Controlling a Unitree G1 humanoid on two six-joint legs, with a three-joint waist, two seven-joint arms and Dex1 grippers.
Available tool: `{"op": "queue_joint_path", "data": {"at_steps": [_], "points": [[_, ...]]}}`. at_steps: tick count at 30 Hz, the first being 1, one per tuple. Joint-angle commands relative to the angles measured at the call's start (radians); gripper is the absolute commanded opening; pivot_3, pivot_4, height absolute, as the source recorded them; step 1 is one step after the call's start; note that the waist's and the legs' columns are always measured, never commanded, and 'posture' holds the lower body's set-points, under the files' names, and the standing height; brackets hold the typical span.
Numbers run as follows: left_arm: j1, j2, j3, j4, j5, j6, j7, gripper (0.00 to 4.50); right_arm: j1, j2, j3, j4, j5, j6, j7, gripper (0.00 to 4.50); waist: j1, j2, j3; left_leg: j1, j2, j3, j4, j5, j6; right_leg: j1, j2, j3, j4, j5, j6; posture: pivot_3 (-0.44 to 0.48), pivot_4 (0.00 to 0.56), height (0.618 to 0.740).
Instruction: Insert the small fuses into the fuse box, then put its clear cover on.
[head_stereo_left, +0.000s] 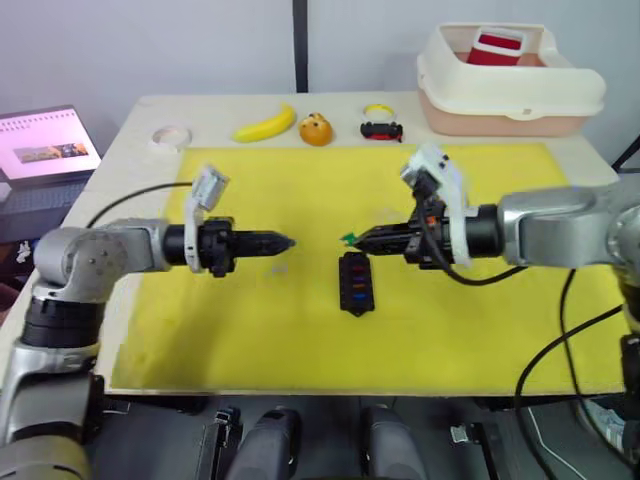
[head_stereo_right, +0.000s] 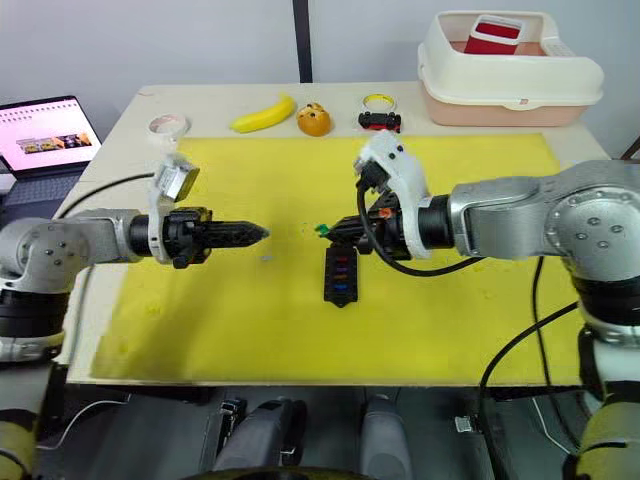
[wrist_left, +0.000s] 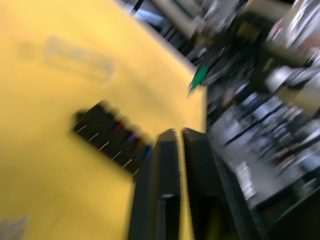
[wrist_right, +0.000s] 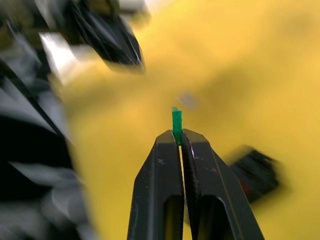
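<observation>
Right hand: the right hand (wrist_right: 180, 137) hangs well above the yellow mat, black fingers clamped on a tiny green plastic fuse (wrist_right: 177, 125), and the right wrist view catches it best — the green piece pokes out past the fingertips, pinched at its base.
Green fuse from the head: a speck of green at the fingertips (head_stereo_left: 349, 239), seen just above the near-left corner of the fuse box's far end, not touching the mat as far as I can tell.
Fuse box: the small black rectangular plastic fuse box (head_stereo_left: 356, 283) lies flat on the mat well beneath and in front of the right hand; a row of red, blue and purple fuses sits in its slots.
Left hand: the left hand (head_stereo_left: 285, 241) points toward the right one, fingers pressed together on nothing, well left of the fuse box.
Clear cover: the thin transparent rectangular cover (wrist_left: 77, 62) shows up in the left wrist view as a faint outline on the mat, apart from the fuse box; the head views give only a pale smudge by the right hand.
Mat: the yellow rectangular mat (head_stereo_left: 200, 330) covers most of the pale table (head_stereo_left: 140, 125).
Far edge: a yellow banana (head_stereo_left: 265, 125), a small orange round toy (head_stereo_left: 316, 130) and a black-and-red toy car (head_stereo_left: 382, 130) line up behind the mat.
</observation>
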Motion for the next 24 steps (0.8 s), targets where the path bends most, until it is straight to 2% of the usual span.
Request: {"op": "queue_joint_path", "data": {"at_steps": [1, 3, 6, 7, 10, 16, 24], "points": [[-0.038, 0.036, -0.086, -0.04, 0.153, -0.161, -0.133, 1.77, -0.089, -0.051, 0.104, -0.056, -0.252, -0.011, 0.246, 0.0, 0.002, 0.0, 0.0, 0.0, 0.0, 0.0, 0.0, 0.0, 0.0, 0.001, 0.0, 0.0, -0.001, 0.0, 0.0, 0.0, 0.15, 0.74], [-0.046, 0.044, -0.152, -0.051, 0.281, -0.29, -0.165, 2.78, -0.141, -0.085, 0.211, -0.079, -0.44, -0.08, 0.388, 0.0, 0.001, 0.0, 0.0, -0.001, 0.0, 0.0, 0.0, 0.0, 0.001, 0.0, -0.001, 0.0, -0.002, 0.0, 0.0, 0.0, 0.15, 0.74], [-0.036, 0.042, -0.211, -0.056, 0.422, -0.438, -0.186, 4.27, -0.187, -0.102, 0.302, -0.069, -0.637, -0.161, 0.532, 0.0, -0.002, 0.0, 0.0, -0.001, 0.0, 0.001, 0.001, -0.001, 0.001, 0.0, -0.001, 0.0, -0.002, 0.0, 0.001, 0.0, 0.15, 0.74], [-0.027, 0.036, -0.222, -0.058, 0.457, -0.475, -0.184, 4.42, -0.202, -0.101, 0.322, -0.062, -0.68, -0.175, 0.576, 0.0, -0.003, 0.0, 0.0, -0.002, 0.0, 0.001, 0.0, -0.001, 0.001, -0.001, -0.001, 0.0, -0.002, 0.0, 0.001, 0.0, 0.15, 0.74], [0.001, 0.021, -0.241, -0.071, 0.529, -0.553, -0.173, 4.42, -0.266, -0.123, 0.445, -0.067, -0.873, -0.242, 0.745, 0.0, -0.007, 0.001, 0.001, -0.003, 0.0, 0.001, 0.0, -0.001, 0.001, -0.004, -0.001, 0.0, 0.0, 0.0, 0.001, 0.0, 0.15, 0.74], [0.003, -0.028, -0.23, -0.081, 0.564, -0.58, -0.165, 4.42, -0.274, -0.058, 0.452, -0.014, -1.0, -0.256, 0.866, 0.0, -0.002, 0.0, 0.001, -0.006, 0.0, 0.0, 0.002, -0.001, 0.001, -0.005, -0.001, 0.0, 0.002, 0.0, 0.001, 0.0, 0.15, 0.74], [0.003, -0.072, -0.238, -0.069, 0.606, -0.587, -0.151, 4.42, -0.287, 0.064, 0.499, 0.099, -1.178, -0.298, 0.949, 0.0, -0.002, 0.0, 0.001, -0.006, 0.0, 0.0, 0.003, 0.0, 0.0, -0.006, -0.001, 0.0, 0.003, 0.0, 0.001, 0.0, 0.15, 0.74]]}}
